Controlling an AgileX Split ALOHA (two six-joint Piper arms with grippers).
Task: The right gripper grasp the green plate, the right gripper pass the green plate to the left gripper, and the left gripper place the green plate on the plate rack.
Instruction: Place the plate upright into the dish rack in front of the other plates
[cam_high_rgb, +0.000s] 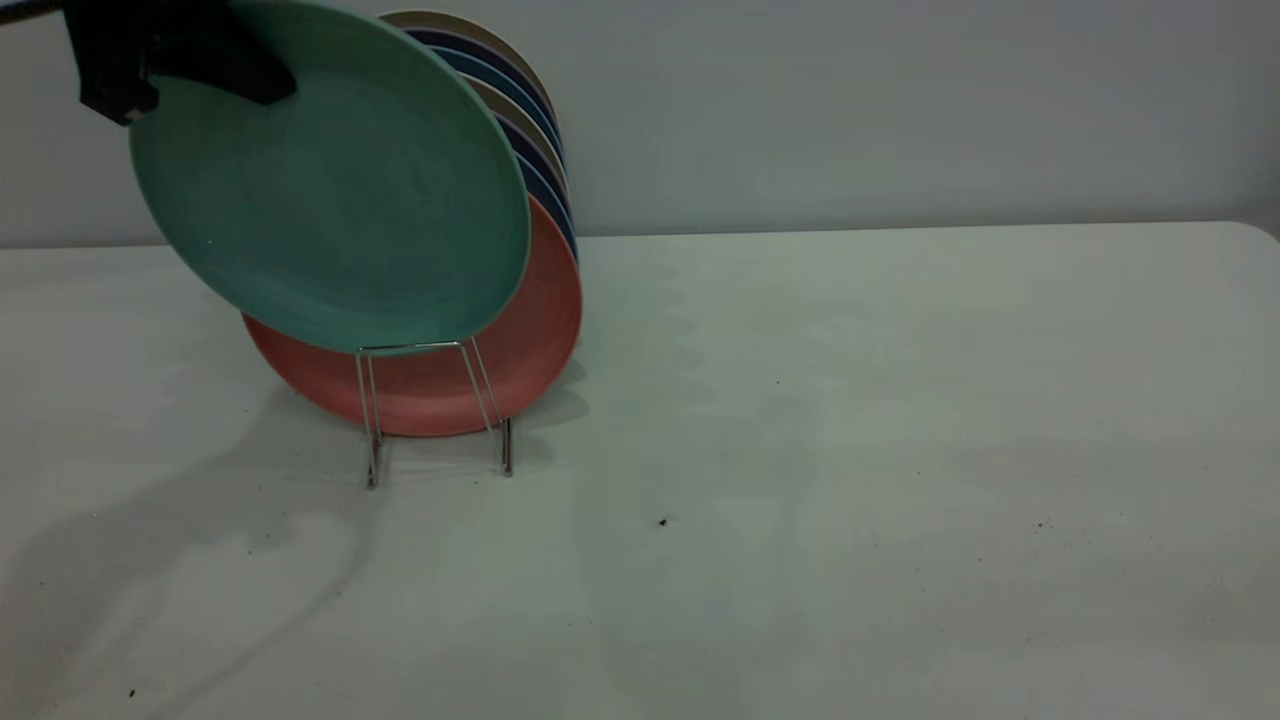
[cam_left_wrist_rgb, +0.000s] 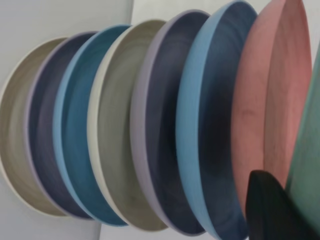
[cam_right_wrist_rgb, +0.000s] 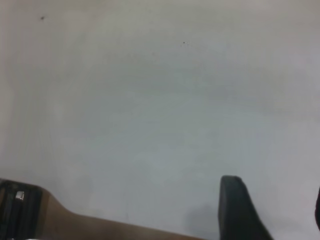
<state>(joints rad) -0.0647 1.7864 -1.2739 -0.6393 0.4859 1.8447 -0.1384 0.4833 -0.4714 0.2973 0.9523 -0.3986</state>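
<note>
My left gripper (cam_high_rgb: 205, 65) is at the top left of the exterior view, shut on the upper rim of the teal-green plate (cam_high_rgb: 330, 180). It holds the plate tilted in the air, just in front of the salmon-pink plate (cam_high_rgb: 450, 385). The plate's lower edge is at the top of the front loop of the silver wire plate rack (cam_high_rgb: 371, 430). The left wrist view shows one black finger (cam_left_wrist_rgb: 270, 210) against the green plate (cam_left_wrist_rgb: 307, 170). My right gripper (cam_right_wrist_rgb: 275, 205) is open and empty over bare table and is out of the exterior view.
The rack holds the salmon-pink plate (cam_left_wrist_rgb: 272, 100) and, behind it, several blue, purple and beige plates (cam_high_rgb: 530, 120) standing on edge. The white table (cam_high_rgb: 850, 450) stretches to the right, with a few dark specks. A grey wall stands behind.
</note>
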